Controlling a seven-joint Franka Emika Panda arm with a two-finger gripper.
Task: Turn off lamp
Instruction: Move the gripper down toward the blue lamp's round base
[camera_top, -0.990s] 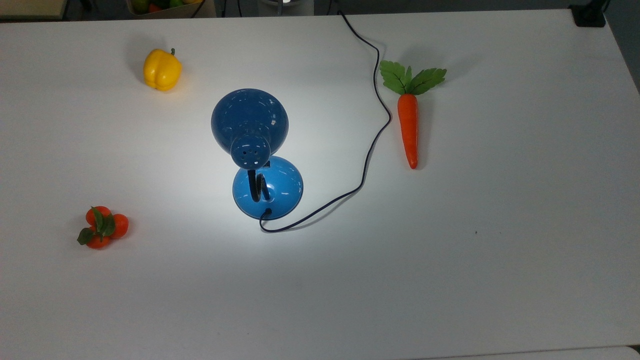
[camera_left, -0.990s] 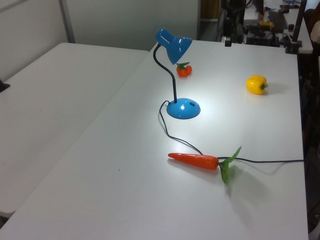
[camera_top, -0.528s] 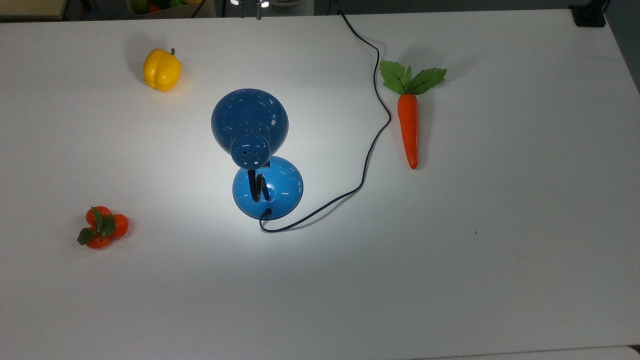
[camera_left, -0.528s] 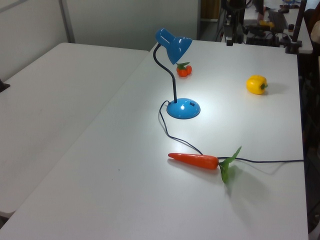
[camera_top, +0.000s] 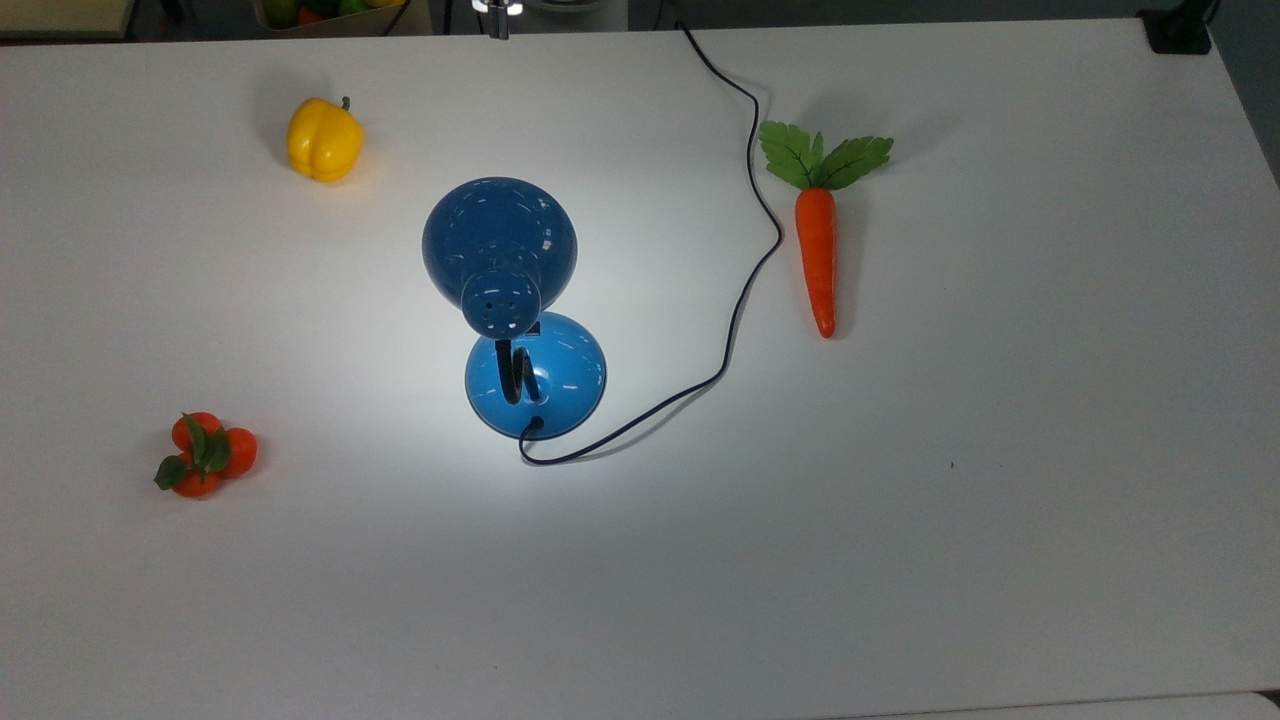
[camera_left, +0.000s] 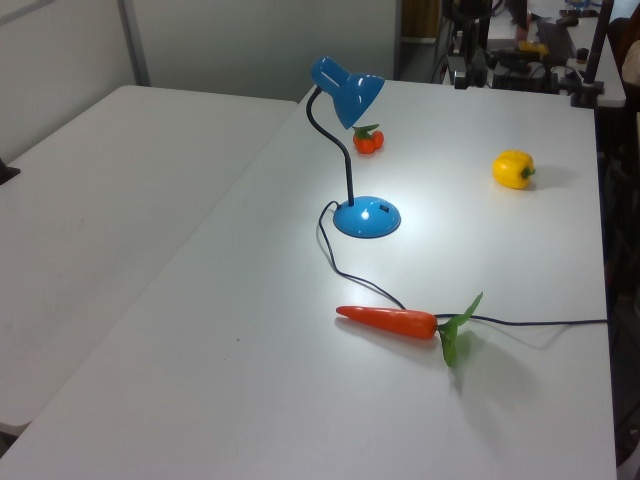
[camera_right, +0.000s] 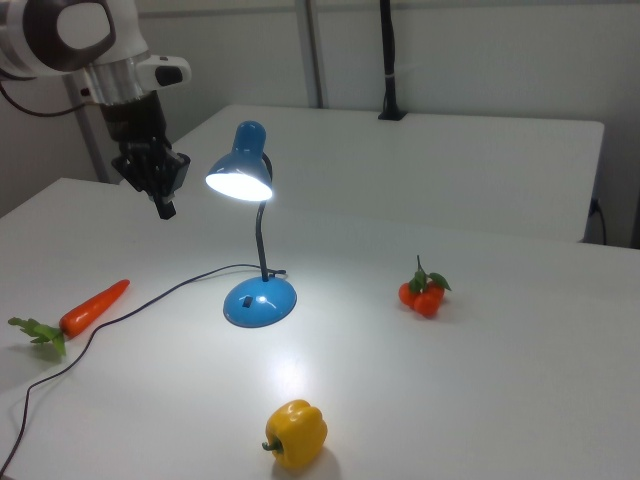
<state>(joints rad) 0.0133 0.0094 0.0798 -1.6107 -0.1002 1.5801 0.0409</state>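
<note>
One lamp (camera_top: 535, 375) is standing a little left of centre in the top view, and it is shining: the table (camera_top: 1000, 500) around its base is glowing white, so the task is not yet done. I am holding the gripper (camera_right: 164, 208) high in the upper left of the right view, well apart from the shade (camera_right: 240, 175) and pointing down. Its fingers are looking pressed together with nothing between them. In the top view the gripper (camera_top: 497, 25) is just poking in at the upper edge, above the shade (camera_top: 498, 240).

I am judging this to be the approach step, and the target is a small dark mark on the base (camera_top: 533, 327), which I am taking for the switch. In the top view the shade is overhanging that mark, so a straight drop is looking blocked. I am planning to come in low from the side of the base facing the top view's upper edge, slipping under the shade rim and staying off the neck (camera_right: 262, 240). Fingers together are suiting a press well, giving one firm tip.

I am also minding the cord (camera_top: 745, 290), which is running from the base up the top view's right of centre. The base is looking light, so I am wanting a push downward and not sideways, or the lamp may slide or tip. The carrot (camera_top: 816, 260), pepper (camera_top: 324, 140) and tomatoes (camera_top: 205, 455) are lying well apart from that path
</note>
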